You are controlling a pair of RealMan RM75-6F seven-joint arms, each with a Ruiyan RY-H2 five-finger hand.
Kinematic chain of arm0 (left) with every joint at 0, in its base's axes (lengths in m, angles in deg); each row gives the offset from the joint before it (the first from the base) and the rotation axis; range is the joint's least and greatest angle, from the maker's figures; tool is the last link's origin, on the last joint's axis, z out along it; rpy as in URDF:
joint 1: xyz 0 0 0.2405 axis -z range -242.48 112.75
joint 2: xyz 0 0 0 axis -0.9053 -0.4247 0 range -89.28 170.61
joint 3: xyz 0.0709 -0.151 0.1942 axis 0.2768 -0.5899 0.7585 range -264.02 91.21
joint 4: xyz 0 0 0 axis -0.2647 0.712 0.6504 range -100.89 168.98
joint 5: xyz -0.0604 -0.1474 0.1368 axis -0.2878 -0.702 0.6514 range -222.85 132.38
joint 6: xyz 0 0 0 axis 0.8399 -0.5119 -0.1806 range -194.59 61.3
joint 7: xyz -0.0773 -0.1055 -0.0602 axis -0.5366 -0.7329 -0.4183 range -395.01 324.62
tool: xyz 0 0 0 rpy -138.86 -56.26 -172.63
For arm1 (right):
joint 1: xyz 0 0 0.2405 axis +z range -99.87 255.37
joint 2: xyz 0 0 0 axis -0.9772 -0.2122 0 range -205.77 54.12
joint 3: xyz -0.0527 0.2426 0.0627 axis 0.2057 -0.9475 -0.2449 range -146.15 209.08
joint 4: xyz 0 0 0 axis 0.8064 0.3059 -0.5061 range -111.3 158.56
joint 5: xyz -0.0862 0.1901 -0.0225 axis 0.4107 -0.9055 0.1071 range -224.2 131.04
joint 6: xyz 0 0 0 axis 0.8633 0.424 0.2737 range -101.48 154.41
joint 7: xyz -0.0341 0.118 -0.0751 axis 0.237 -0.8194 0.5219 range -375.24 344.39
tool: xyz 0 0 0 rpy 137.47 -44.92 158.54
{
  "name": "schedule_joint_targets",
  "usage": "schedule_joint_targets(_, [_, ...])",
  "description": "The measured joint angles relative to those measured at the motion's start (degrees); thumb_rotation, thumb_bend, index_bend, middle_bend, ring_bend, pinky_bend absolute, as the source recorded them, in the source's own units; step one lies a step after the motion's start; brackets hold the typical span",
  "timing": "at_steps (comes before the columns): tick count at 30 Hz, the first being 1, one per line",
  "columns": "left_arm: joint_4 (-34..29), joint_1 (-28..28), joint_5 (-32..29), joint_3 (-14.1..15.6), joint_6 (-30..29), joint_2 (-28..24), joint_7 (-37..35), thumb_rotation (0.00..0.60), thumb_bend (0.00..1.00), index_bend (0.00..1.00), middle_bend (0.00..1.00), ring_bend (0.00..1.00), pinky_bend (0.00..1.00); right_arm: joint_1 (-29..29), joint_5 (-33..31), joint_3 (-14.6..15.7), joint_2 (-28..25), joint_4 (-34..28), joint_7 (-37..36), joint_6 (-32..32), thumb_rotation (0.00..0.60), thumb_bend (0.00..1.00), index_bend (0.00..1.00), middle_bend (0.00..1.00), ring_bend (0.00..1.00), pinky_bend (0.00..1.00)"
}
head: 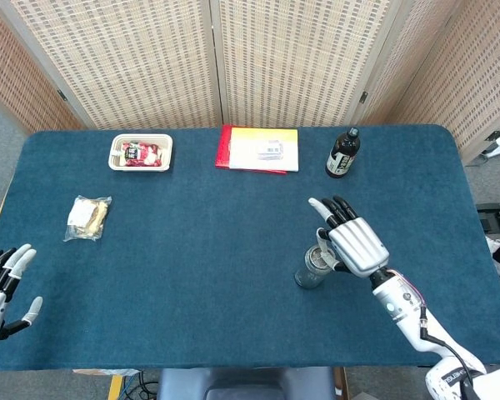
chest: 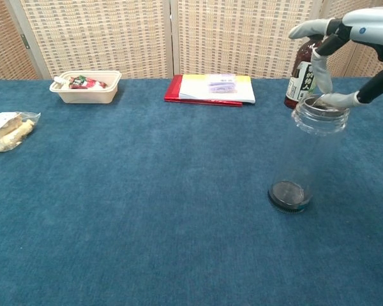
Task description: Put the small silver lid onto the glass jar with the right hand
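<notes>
My right hand (chest: 345, 38) pinched the small silver lid (chest: 323, 102) at the glass jar (chest: 309, 150) mouth (seemingly touching), needing level seating before release.

A clear, glossy glass jar (chest: 309, 153) stood on matt blue napped cloth (chest: 147, 191) beneath the smooth grey-and-black plastic right hand (chest: 345, 38).
</notes>
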Motion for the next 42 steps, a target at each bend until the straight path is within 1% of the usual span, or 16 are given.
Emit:
schedule_joint_targets(2, [0.08, -0.01, -0.06, -0.05, -0.01, -0.01, -0.08, 0.600, 0.38, 0.00, 0.05, 0.00, 0.00, 0.12, -0.47, 0.13, -0.59, -0.58, 0.30, -0.45, 0.600, 0.38, 0.52, 0.00, 0.00, 0.00])
schedule_joint_targets(5, [0.11, 0.06, -0.03, -0.05, 0.15, -0.01, 0.05, 0.600, 0.39, 0.00, 0.05, 0.00, 0.00, 0.18, -0.94, 0.23, -1.73, -1.81, 0.55, -0.72, 0.600, 0.37, 0.45, 0.00, 0.00, 0.00])
schedule_joint_targets(14, [-0.03, 0.03, -0.27, -0.16, 0.30, 0.10, 0.64, 0.600, 0.39, 0.00, 0.05, 0.00, 0.00, -0.35, -1.53, 0.71, -5.80, -5.59, 2.13, -0.22, 0.600, 0.37, 0.38, 0.00, 0.00, 0.00])
schedule_joint_targets(33, [-0.01, -0.30, -0.44, -0.40, -0.37, -0.17, -0.32, 0.600, 0.39, 0.00, 0.05, 0.00, 0.00, 1.13, -2.21, 0.52, -4.01, -4.47, 2.27, -1.03, 0.600, 0.36, 0.37, 0.00, 0.00, 0.00])
schedule_joint_targets(38, [0.08, -0.28, -0.57, -0.50, -0.27, -0.06, 0.05, 0.600, 0.39, 0.00, 0.05, 0.00, 0.00, 0.41, -1.20, 0.58, -5.11, -5.52, 1.00, 0.21, 0.600, 0.36, 0.37, 0.00, 0.00, 0.00])
schedule_joint_targets(42, [0.10, -0.21, -0.71, -0.56, -0.01, 0.11, 0.72, 0.600, 0.39, 0.00, 0.05, 0.00, 0.00, -0.69, 0.82, 1.12, -7.60, -7.22, -1.97, 0.68, 0.600, 0.36, 0.37, 0.00, 0.00, 0.00])
